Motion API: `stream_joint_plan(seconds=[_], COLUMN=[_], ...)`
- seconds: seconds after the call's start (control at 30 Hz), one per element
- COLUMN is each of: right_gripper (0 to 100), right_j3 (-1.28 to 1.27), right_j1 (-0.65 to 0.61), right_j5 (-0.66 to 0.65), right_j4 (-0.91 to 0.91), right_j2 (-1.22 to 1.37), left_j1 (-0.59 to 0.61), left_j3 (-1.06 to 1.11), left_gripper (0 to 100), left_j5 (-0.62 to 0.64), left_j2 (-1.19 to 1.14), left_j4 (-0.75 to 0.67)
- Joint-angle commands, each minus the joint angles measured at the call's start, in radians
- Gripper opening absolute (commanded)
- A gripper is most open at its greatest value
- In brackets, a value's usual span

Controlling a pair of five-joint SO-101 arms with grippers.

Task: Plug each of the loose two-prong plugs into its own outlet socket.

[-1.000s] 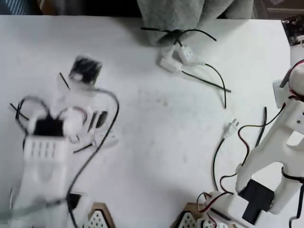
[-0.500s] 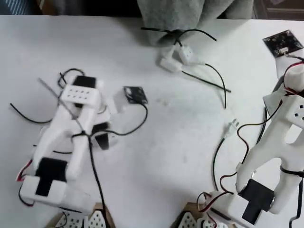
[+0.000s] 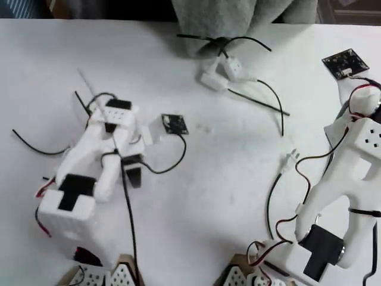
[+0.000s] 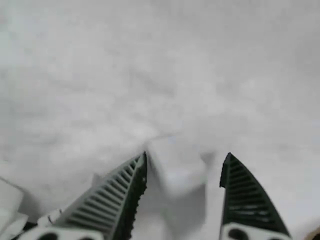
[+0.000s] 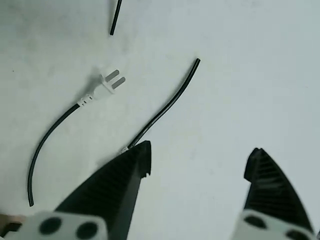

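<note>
Right gripper (image 5: pixel 201 148), jaws apart, near a loose two-prong plug (image 5: pixel 107 82); left gripper (image 4: pixel 186 156), jaws apart, astride a white block (image 4: pixel 175 172). Outlet sockets (image 3: pixel 220 74) lie side by side; judged unplugged.

A white table (image 3: pixel 196 179) spreads across the high view, its surface matte and faintly scuffed, with a few small specks (image 3: pixel 205 128) near its middle. A grey fuzzy cloth (image 3: pixel 232 21) lies bunched at the table's far edge, about midway along it, and drapes a little onto the top. Beyond the table's far left corner sits something with blue stripes (image 3: pixel 18 8), too cropped to name. At the table's near edge are two wood-rimmed panels with perforated white faces, one left of centre (image 3: pixel 122 274), one right of centre (image 3: pixel 238 275).
</note>
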State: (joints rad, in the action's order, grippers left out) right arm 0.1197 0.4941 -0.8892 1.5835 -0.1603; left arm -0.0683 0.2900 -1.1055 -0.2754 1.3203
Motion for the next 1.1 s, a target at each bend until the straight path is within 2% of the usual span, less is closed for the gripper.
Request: stream_joint_plan(seconds=[0.0, 0.17, 0.27, 0.37, 0.57, 0.8, 0.93, 1.07], right_gripper=[30.1, 30.1, 30.1, 30.1, 30.1, 30.1, 30.1, 30.1], right_j3=[-0.008, -0.006, -0.006, -0.002, 0.000, 0.044, 0.060, 0.055], right_j1=[0.012, 0.030, 0.047, 0.051, 0.087, 0.156, 0.188, 0.202], right_j5=[-0.008, -0.008, -0.008, -0.009, -0.009, -0.009, -0.011, -0.051], right_j4=[-0.031, -0.035, -0.035, -0.035, -0.035, -0.031, -0.030, -0.027], right_j2=[-0.030, -0.031, -0.033, -0.041, -0.041, -0.041, -0.041, -0.041], left_j1=[0.004, 0.002, 0.002, -0.047, -0.245, -0.440, -0.447, -0.367], left_j3=[-0.017, -0.017, -0.017, -0.028, -0.183, -0.328, -0.356, -0.407], left_gripper=[20, 6, 3, 3, 3, 3, 3, 3], left_j5=[-0.008, -0.008, 0.000, 0.032, 0.393, 0.729, 0.988, 1.201], left_j2=[-0.001, -0.002, 0.005, 0.008, -0.001, -0.002, -0.008, -0.125], left_j4=[-0.005, -0.005, -0.003, 0.000, 0.003, -0.034, -0.121, -0.203])
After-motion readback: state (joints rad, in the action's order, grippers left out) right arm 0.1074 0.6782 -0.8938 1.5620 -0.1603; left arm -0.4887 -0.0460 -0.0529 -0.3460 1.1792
